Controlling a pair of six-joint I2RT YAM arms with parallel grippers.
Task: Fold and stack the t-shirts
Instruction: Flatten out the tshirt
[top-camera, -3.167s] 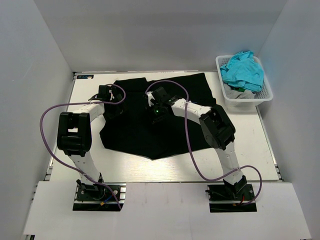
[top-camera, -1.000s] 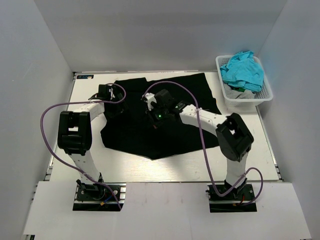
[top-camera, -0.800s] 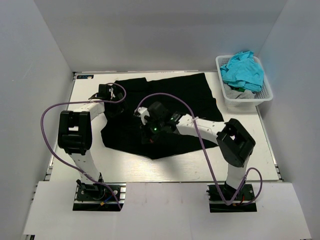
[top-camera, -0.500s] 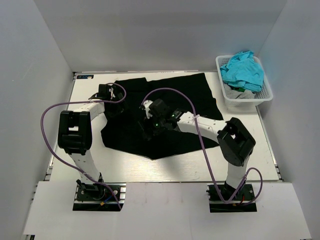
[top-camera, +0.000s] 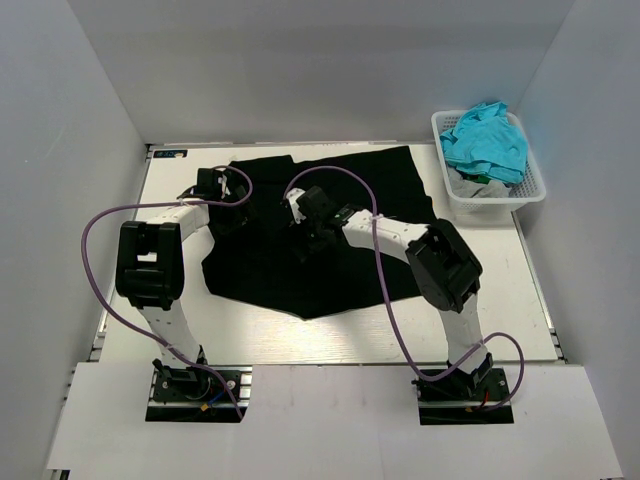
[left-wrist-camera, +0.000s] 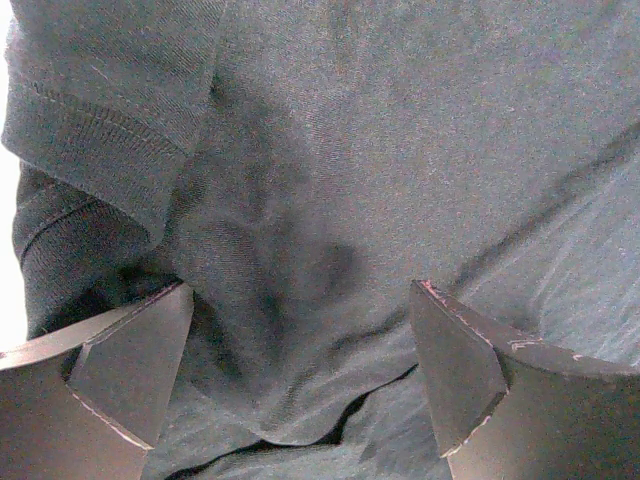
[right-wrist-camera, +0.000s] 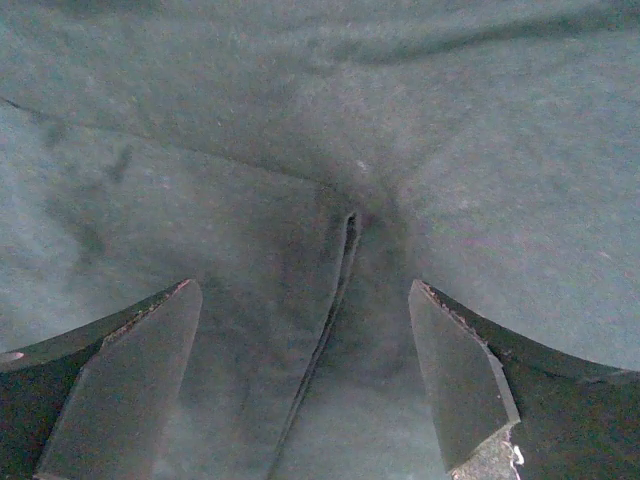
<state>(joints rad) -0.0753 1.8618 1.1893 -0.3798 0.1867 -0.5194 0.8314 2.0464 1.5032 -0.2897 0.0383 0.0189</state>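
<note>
Though overhead hides jaws, close-ups show left gripper (left-wrist-camera: 300, 290), right gripper (right-wrist-camera: 302, 286) agape, seemingly empty, over t-shirt (top-camera: 268, 272)

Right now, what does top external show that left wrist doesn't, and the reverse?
Only top external: the whole black t-shirt spread on the table, the right hand over its middle, and the white basket holding teal cloth at the far right.
Only left wrist: a hemmed sleeve edge folded over, and creases in the cloth between the fingers.
Both: the same shirt, with the left hand open over its left part.
</note>
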